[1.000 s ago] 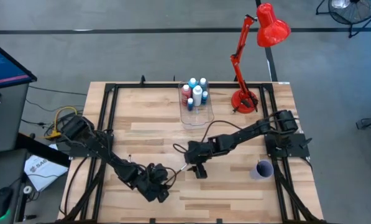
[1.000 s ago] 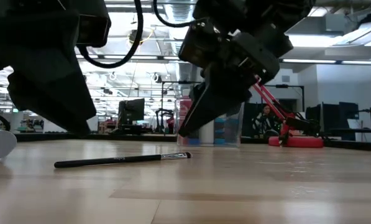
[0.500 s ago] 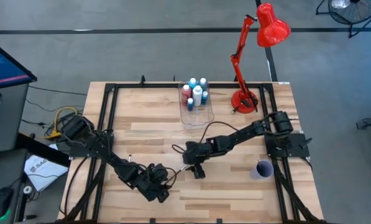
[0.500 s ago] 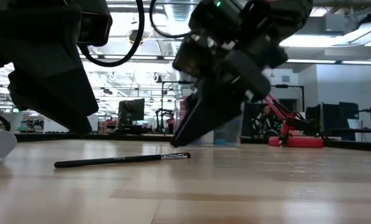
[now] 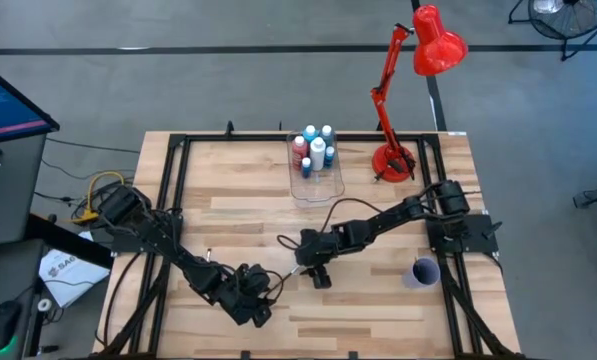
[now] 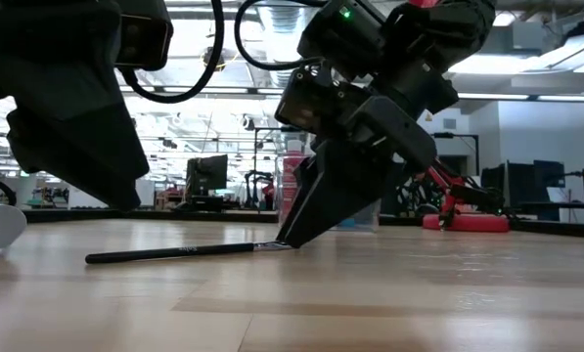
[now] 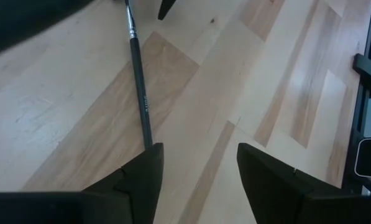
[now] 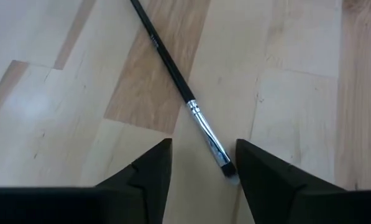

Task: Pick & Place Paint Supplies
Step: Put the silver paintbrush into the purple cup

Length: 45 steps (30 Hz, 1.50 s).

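A thin dark paintbrush [image 5: 283, 279] lies flat on the wooden table near its front middle, its metal ferrule and bristle end [image 8: 217, 155] toward the right arm. My right gripper [image 8: 202, 152] slants down over that end, open, one finger on each side, fingertips at the table [image 6: 284, 240]. My left gripper [image 7: 199, 162] hovers open near the handle end [image 7: 148, 140], which runs up beside one of its fingers. Several paint bottles [image 5: 315, 150] stand in a clear box [image 5: 318, 185] at the far middle. My right gripper's fingers [image 8: 250, 168] straddle the brush's bristle end [image 8: 225, 167], coming from above at a slant, roughly along the brush. The tip lies close to one finger, but I cannot tell whether it touches. The brush lies flat on the table.
A red desk lamp [image 5: 393, 160] stands on the far right of the table, and a small purple cup [image 5: 421, 272] sits near the right edge. A black frame [image 5: 173, 190] rims the tabletop. Bare wood spreads between the brush and the box.
My right gripper has sunk toward the table onto the brush's bristle end, from a little above it to fingertips at the board. The brush has stayed where it lay.
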{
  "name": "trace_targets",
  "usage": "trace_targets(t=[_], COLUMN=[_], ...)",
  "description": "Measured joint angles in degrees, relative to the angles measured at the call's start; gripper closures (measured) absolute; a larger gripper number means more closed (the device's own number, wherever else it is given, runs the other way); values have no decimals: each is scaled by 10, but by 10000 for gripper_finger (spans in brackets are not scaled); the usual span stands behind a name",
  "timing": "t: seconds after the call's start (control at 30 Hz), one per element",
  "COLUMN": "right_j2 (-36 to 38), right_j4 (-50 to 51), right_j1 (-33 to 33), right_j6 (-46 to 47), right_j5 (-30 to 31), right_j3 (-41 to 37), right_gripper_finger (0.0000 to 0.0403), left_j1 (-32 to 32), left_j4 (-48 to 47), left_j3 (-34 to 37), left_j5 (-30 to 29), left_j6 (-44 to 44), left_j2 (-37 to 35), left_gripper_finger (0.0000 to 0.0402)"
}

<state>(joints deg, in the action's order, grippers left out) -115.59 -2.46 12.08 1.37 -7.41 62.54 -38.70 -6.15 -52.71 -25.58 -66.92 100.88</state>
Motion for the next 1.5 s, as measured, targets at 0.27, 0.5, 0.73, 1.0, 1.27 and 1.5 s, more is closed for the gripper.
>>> trace_targets(t=[0.27,0.5,0.73,1.0,1.27,1.5], right_j2=[-8,-9,-10,-10,-18,-26], right_j4=[-1,2,7,20,18,21], right_j1=[9,9,11,26,34,48], right_j6=[4,6,6,6,16,23], right_j5=[11,19,19,23,54,72], right_j3=[0,0,-1,-1,-1,1], right_gripper_finger=[262,284,284,283,284,296], left_j1=[-4,-10,-11,-12,-11,-11], left_j4=[0,0,0,0,0,0], left_j3=[0,0,0,0,0,0], left_j5=[0,0,-1,-1,-1,-1], left_j6=[0,-10,-11,-11,-11,-11], left_j2=[0,0,0,0,0,0], left_gripper_finger=[206,210,211,211,211,211])
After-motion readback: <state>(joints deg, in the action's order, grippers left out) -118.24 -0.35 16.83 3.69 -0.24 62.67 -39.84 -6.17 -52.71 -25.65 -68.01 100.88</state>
